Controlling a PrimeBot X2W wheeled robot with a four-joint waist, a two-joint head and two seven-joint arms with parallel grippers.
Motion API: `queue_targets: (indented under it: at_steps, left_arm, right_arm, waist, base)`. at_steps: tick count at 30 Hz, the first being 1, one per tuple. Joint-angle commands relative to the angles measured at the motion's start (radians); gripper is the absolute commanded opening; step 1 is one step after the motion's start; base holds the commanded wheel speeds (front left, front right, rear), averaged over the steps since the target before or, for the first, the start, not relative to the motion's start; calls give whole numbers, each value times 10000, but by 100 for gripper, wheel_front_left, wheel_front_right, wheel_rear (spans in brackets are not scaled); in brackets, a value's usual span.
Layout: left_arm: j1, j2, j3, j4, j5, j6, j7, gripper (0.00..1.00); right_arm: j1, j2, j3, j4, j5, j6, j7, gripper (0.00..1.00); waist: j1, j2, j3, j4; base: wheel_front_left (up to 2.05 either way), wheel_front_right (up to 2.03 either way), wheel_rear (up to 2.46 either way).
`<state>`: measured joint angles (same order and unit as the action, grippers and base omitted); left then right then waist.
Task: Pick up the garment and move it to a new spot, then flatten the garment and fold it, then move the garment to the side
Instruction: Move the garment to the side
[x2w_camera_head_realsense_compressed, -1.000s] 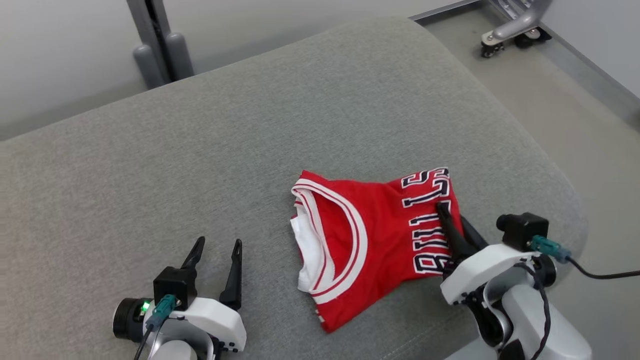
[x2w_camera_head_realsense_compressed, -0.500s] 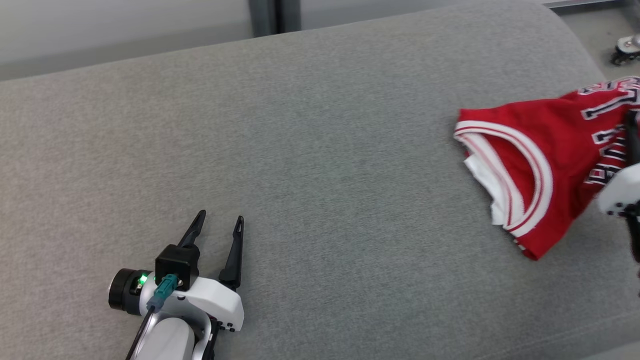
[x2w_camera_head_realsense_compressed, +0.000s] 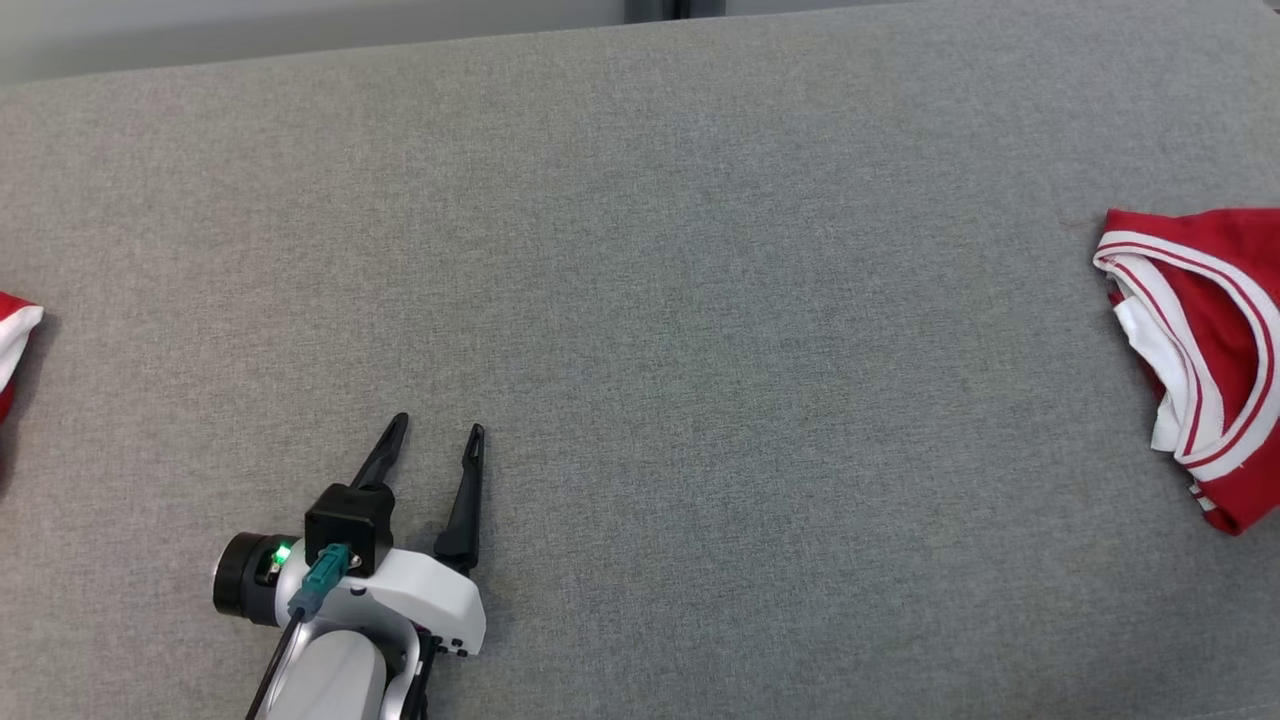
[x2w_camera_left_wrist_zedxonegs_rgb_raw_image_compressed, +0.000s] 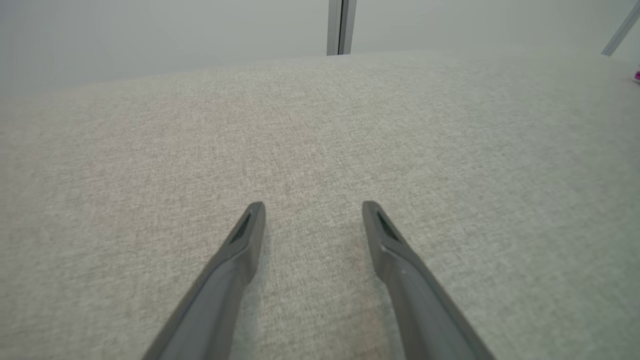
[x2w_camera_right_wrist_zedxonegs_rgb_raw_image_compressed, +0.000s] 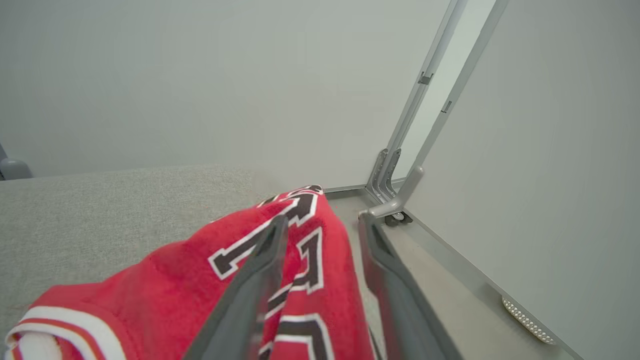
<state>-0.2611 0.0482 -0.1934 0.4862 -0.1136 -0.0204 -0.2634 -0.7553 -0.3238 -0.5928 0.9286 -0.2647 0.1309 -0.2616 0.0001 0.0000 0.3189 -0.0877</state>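
The garment (x2w_camera_head_realsense_compressed: 1215, 300) is a red jersey with white trim and dark lettering, lying bunched at the right edge of the head view on the grey cushion (x2w_camera_head_realsense_compressed: 700, 300). In the right wrist view the garment (x2w_camera_right_wrist_zedxonegs_rgb_raw_image_compressed: 165, 280) lies under and between the fingers of my right gripper (x2w_camera_right_wrist_zedxonegs_rgb_raw_image_compressed: 320, 220). Its jaws stand apart, with a ridge of the cloth rising loosely in the gap. My left gripper (x2w_camera_head_realsense_compressed: 437, 432) rests open at the lower left over bare cushion, far from the jersey. The left wrist view shows my left gripper (x2w_camera_left_wrist_zedxonegs_rgb_raw_image_compressed: 312, 207) holding nothing.
A scrap of red and white cloth (x2w_camera_head_realsense_compressed: 10, 340) shows at the left edge of the head view. Past the cushion's end, a metal frame leg on a caster (x2w_camera_right_wrist_zedxonegs_rgb_raw_image_compressed: 397, 207) stands on the floor by the wall.
The head camera has swung left, so the jersey has slid to the picture's right edge and the right arm has left it. The right gripper's fingers, shut on the jersey before, now stand apart.
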Motion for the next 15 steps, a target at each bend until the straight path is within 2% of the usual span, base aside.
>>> queue_targets:
  at_steps: [1,4,7,15]
  left_arm:
    - [-68,50,50,-21,59,23,-15,100]
    - [-79,49,76,-50,46,62,-15,100]
    - [9,52,116,-60,-43,115,-15,100]
    - [298,51,225,-21,-242,230,-15,100]
  right_arm:
    - [-43,28,-112,-86,-90,-4,-45,100]
    - [4,336,-728,-648,-655,-4,-45,100]
    - [-1,798,-645,-1205,-820,-4,-44,100]
    - [746,1620,1318,-2884,239,-4,-33,100]
  waist:
    - [-1,0,-12,-6]
    - [-1,0,-109,-36]
    - [-1,0,-270,-66]
    - [-1,0,-918,-93]
  base:
    - [0,0,0]
    - [0,0,0]
    - [0,0,0]
    - [0,0,0]
